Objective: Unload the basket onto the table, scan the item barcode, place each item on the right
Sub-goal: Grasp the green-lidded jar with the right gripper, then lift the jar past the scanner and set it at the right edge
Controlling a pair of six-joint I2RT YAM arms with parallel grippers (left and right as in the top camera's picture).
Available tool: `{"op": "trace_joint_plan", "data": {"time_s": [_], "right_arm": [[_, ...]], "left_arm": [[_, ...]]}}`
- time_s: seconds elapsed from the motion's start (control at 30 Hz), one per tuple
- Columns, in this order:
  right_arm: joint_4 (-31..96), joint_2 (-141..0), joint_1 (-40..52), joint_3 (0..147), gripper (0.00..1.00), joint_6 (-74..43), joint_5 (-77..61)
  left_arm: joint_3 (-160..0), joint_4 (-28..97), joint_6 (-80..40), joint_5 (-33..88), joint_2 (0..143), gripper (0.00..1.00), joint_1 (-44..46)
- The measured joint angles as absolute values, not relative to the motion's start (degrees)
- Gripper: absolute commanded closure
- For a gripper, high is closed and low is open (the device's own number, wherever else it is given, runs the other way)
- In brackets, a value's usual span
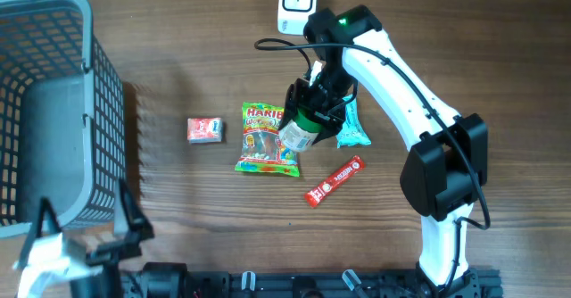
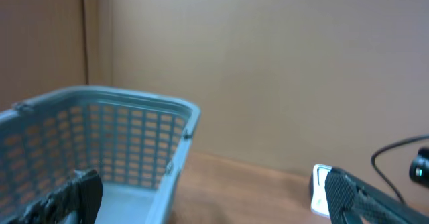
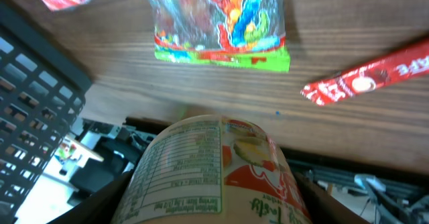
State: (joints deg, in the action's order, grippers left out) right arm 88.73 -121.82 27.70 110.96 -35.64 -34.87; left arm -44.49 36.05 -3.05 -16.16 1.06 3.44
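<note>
The item is a round tub (image 1: 298, 132) with a green top and a printed label (image 3: 214, 170); it hangs tilted above the table's middle, over the edge of a candy bag. My right gripper (image 1: 314, 102) is shut on it, one finger at each side of the tub in the right wrist view (image 3: 214, 200). A nutrition panel on the label faces that camera; no barcode shows. The white scanner (image 1: 297, 4) stands at the far edge, a short way beyond the tub, and also shows as a white scanner (image 2: 320, 187) in the left wrist view. My left gripper (image 1: 85, 235) is open and empty at the near left corner.
A grey mesh basket (image 1: 53, 30) fills the left side, close to the left gripper (image 2: 214, 207). On the table lie a Haribo bag (image 1: 266, 142), a small red box (image 1: 204, 129), a red bar (image 1: 335, 180) and a blue packet (image 1: 354, 128).
</note>
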Motion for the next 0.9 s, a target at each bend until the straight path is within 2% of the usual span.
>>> {"op": "trace_joint_plan", "data": {"time_s": [0.23, 0.47, 0.67, 0.9], "right_arm": [[89.2, -121.8, 27.6, 111.0, 0.51, -35.6, -33.4], [91.2, -121.8, 25.8, 111.0, 0.51, -35.0, -41.4], [79.5, -121.8, 25.5, 111.0, 0.50, -33.9, -36.5], [68.5, -121.8, 23.9, 111.0, 0.51, -32.6, -30.4]], "left_arm": [[-26.2, 21.1, -10.3, -14.4, 1.6, 0.00, 3.4], [-18.2, 21.3, -16.0, -13.8, 1.7, 0.00, 3.7], [-18.2, 20.5, -17.5, -12.9, 1.7, 0.00, 3.7], [-18.2, 23.2, -3.8, 2.0, 1.7, 0.00, 3.7]]}}
